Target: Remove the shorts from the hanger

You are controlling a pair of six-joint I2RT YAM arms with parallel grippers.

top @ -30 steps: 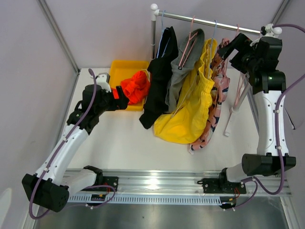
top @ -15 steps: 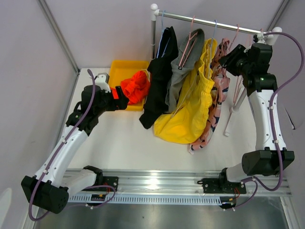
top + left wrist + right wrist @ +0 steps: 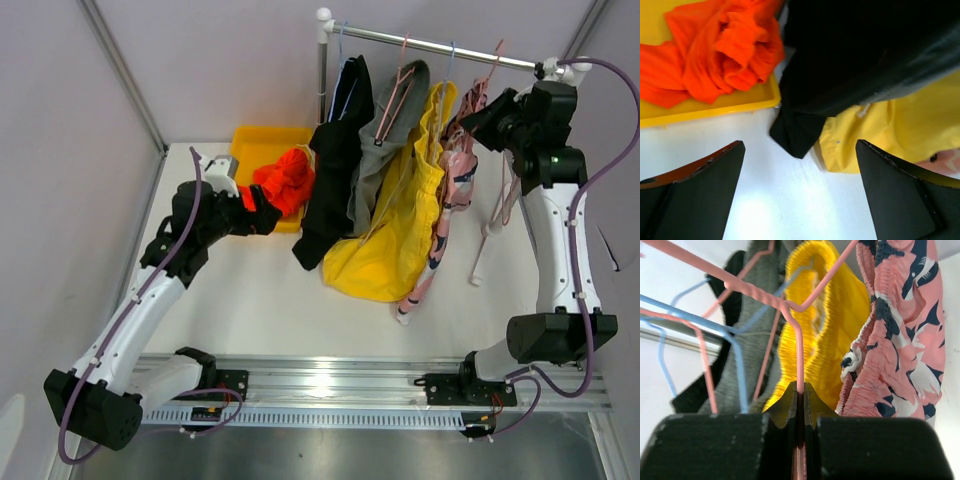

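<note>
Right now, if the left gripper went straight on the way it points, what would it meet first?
Most likely the black shorts: their low corner hangs dead ahead between the open jaws of the left gripper. The yellow tray lies to one side, the yellow shorts to the other.

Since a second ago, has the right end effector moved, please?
Yes. The right end effector, clamping a pink hanger, shifted left along the rail, away from its right end.

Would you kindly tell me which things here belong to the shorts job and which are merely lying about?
Job: pink patterned shorts, yellow shorts, grey shorts, black shorts, orange-red shorts, pink hanger in the right gripper.
Bystanders: yellow tray, clothes rail.
</note>
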